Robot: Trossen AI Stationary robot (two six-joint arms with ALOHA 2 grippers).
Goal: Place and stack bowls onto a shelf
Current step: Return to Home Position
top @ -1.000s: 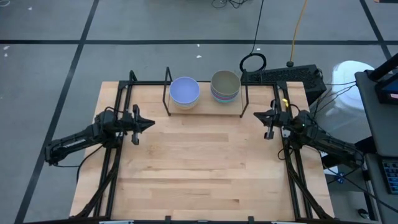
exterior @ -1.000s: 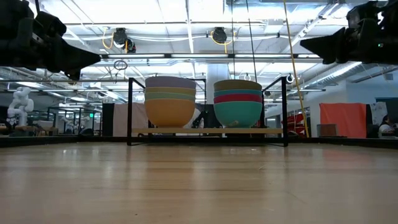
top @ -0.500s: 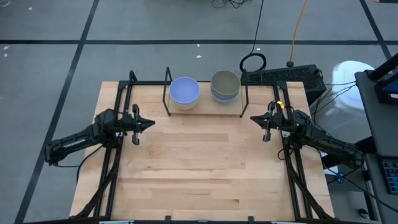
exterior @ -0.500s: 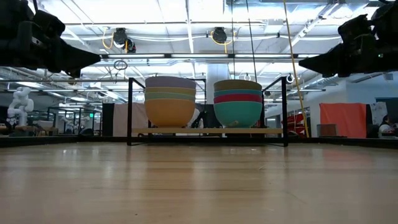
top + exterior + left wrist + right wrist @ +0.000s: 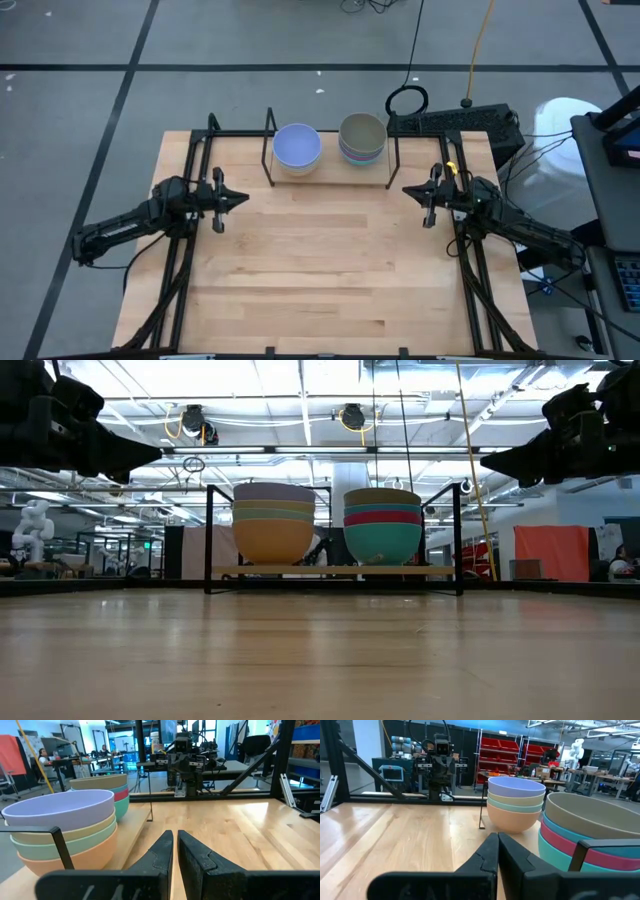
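Two stacks of bowls stand on the shelf (image 5: 330, 178) at the table's far edge. The left stack (image 5: 273, 520) has a lavender bowl on top, then pale yellow, mint green and orange. The right stack (image 5: 383, 525) has a grey-olive bowl on top, then teal, magenta and teal. My left gripper (image 5: 243, 199) hovers shut and empty at the table's left side. My right gripper (image 5: 407, 189) hovers shut and empty at the table's right side. Each points toward the table's middle.
Black arm frames run along the table's left (image 5: 185, 250) and right (image 5: 470, 270) sides. A black keyboard-like box (image 5: 455, 125) and cables lie behind the far right corner. The wooden tabletop (image 5: 320, 270) lies bare between the arms.
My right gripper has moved slightly down, staying shut and empty. The bowls and the left arm have kept still.
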